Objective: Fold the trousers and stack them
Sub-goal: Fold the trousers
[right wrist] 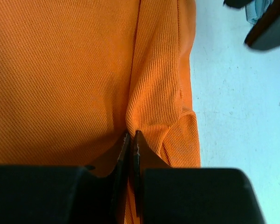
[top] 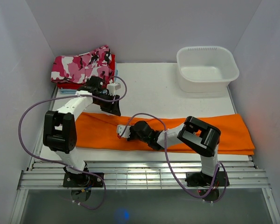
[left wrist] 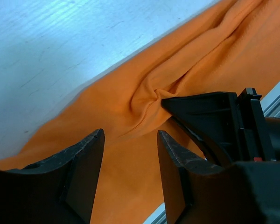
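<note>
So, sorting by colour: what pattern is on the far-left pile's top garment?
The top garment is pink, white and black camouflage; clearest in the top external view.

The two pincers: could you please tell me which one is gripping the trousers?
The right pincer, its jaws shut on a ridge of the orange trousers. The left pincer stands open over them, holding nothing.

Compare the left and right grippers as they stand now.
The left gripper has its jaws apart, while the right gripper has its jaws shut. The left gripper holds nothing, and the right gripper pinches a raised fold of the trousers. The left gripper is at the trousers' far edge, and the right gripper is further in on the cloth. Both are black, two-fingered, and over the trousers' left half.
</note>
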